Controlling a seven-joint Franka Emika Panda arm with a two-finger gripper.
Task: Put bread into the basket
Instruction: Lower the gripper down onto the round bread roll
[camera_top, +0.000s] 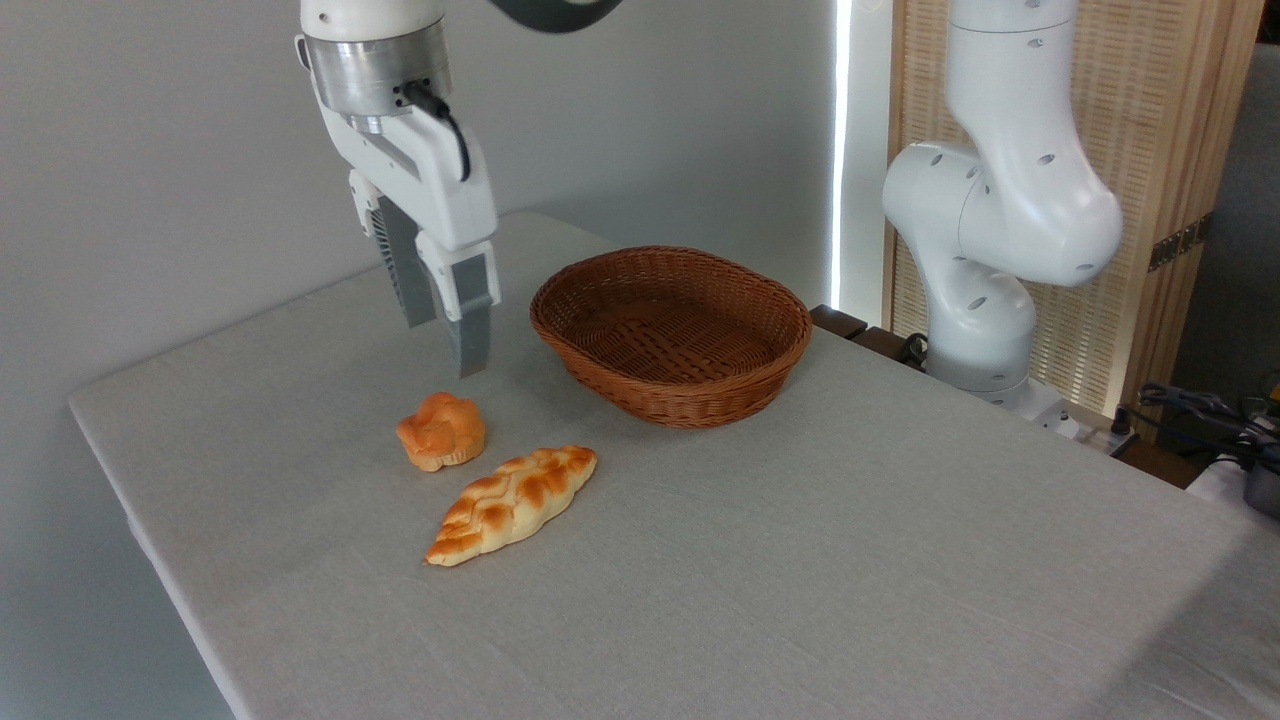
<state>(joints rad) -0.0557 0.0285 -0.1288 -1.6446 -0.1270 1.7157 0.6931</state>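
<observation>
While nothing is yet held, the gripper (445, 345) hangs above the surface (800, 560), its two grey fingers pointing down with a clear gap between them and nothing in that gap. It sits higher in the frame than the bun (441, 430) and appears to be over it or a little behind it; depth is hard to judge from this one view. That stance, spread and pointing down, suits a descent to take the bun from above, so the pick looks like the step at hand.

The bun, round, orange-golden and lobed on top like a flower, rests upright on the surface, left of centre. Just beside it on its right, close but seemingly not touching, lies a loaf (513, 504), long, braided and pointed, with browned stripes, set on a diagonal. The loaf's nearness leaves little room on that side for a finger.

The basket (765, 385), oval, brown and woven, stands farther back and to the right, well apart from the bun. It is empty, its wide mouth ready to take a drop from above.

Counted: one bun, one loaf, one basket, one gripper. The arm's white base (990, 250) rises at the right, behind the surface.
</observation>
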